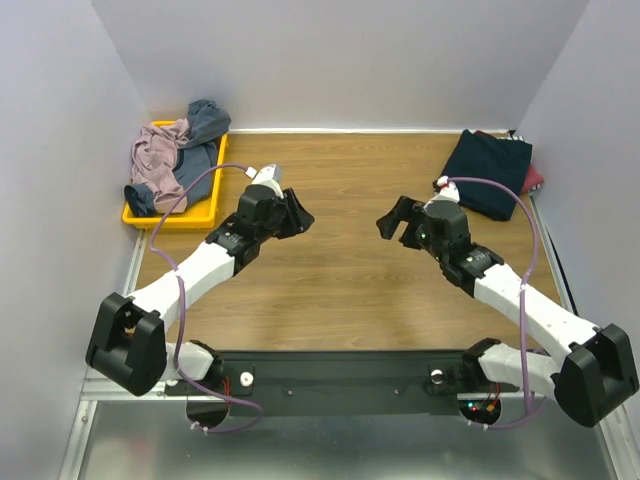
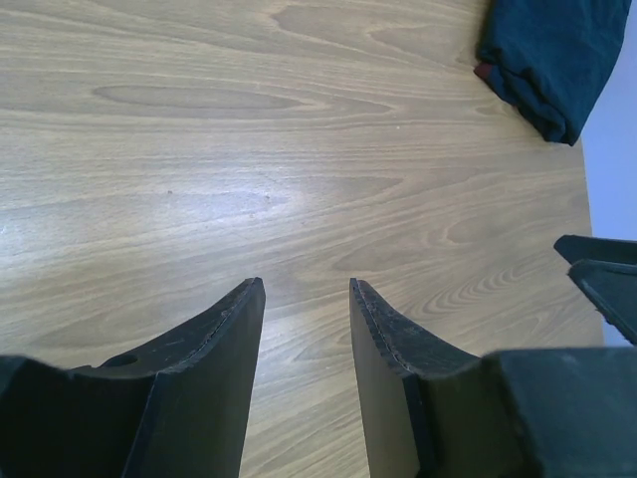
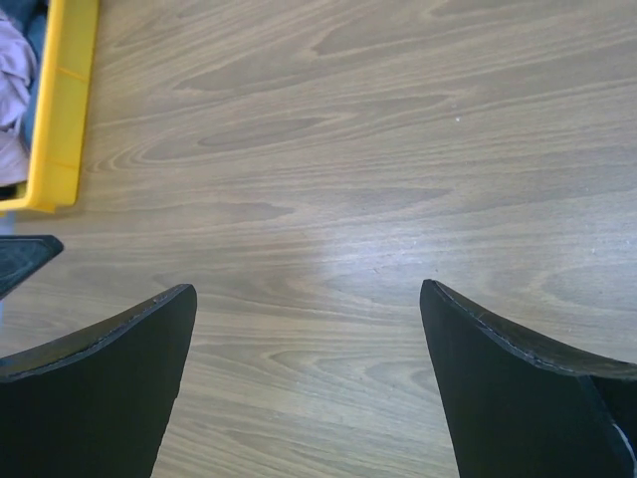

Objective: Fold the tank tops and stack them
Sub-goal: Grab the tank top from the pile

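Observation:
A dusty pink tank top (image 1: pixel 155 160) and a slate blue-grey one (image 1: pixel 205 125) lie crumpled in the yellow tray (image 1: pixel 170 217) at the back left. A folded dark navy tank top (image 1: pixel 488 168) lies at the back right, with a red one (image 1: pixel 535 180) showing under its edge. My left gripper (image 1: pixel 297 215) is open and empty over the bare wood (image 2: pixel 304 284). My right gripper (image 1: pixel 390 222) is open wide and empty (image 3: pixel 309 289), facing the left one across the middle. The navy top also shows in the left wrist view (image 2: pixel 557 55).
The wooden table (image 1: pixel 340 290) has white walls at the back and both sides. The yellow tray's rim (image 3: pixel 65 100) and the pink cloth (image 3: pixel 12 90) show in the right wrist view. Purple cables loop along both arms.

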Motion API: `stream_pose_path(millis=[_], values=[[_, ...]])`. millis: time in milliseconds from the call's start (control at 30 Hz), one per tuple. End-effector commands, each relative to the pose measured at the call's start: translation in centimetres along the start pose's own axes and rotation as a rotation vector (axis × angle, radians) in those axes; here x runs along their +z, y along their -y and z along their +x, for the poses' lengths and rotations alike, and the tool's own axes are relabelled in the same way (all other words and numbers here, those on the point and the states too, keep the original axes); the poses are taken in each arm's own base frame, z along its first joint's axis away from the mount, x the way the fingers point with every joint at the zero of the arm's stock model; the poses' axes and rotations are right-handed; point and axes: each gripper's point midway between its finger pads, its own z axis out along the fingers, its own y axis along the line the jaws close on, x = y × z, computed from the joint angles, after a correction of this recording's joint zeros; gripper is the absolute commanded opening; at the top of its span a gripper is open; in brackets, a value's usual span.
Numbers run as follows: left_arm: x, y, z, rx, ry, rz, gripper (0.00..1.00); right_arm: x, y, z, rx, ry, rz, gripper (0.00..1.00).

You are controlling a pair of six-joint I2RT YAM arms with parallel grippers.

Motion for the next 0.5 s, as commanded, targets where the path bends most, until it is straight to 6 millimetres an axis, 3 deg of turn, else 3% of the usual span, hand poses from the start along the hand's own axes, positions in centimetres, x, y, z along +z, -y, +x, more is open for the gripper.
stream_pose_path(millis=[0, 233, 300, 333, 367, 400, 433, 467], values=[[-1.3, 2.3, -3.3, 0.009, 0.091, 0.042, 0.51, -0.9, -1.1, -1.5, -0.004, 0.051, -0.054, 1.0], [-1.6, 2.6, -5.3, -0.006, 0.129, -0.005, 0.51, -1.0, -1.8, -0.7, -0.05, -0.001, -0.096, 1.0], [-1.4, 0.7, -6.7, -0.025, 0.167, -0.117, 0.51, -0.9, -2.1, -0.5, -0.056, -0.019, -0.107, 1.0], [-1.7, 1.0, -9.1, -0.051, 0.212, -0.132, 0.51, -0.7, -2.4, 0.0, -0.06, -0.049, -0.121, 1.0], [-1.1, -1.9, -10.1, -0.122, 0.202, -0.225, 0.51, -0.5, -2.5, 0.3, -0.063, -0.065, -0.127, 1.0], [-1.1, -2.7, -11.5, -0.153, 0.215, -0.246, 0.51, -0.3, -2.7, 0.6, -0.064, -0.08, -0.133, 1.0], [-1.5, -2.6, -14.1, -0.182, 0.256, -0.247, 0.51, -0.2, -3.0, 0.6, -0.064, -0.089, -0.142, 1.0], [-1.6, -4.3, -15.3, -0.211, 0.271, -0.298, 0.51, 0.2, -3.1, 1.4, -0.066, -0.124, -0.154, 1.0]])
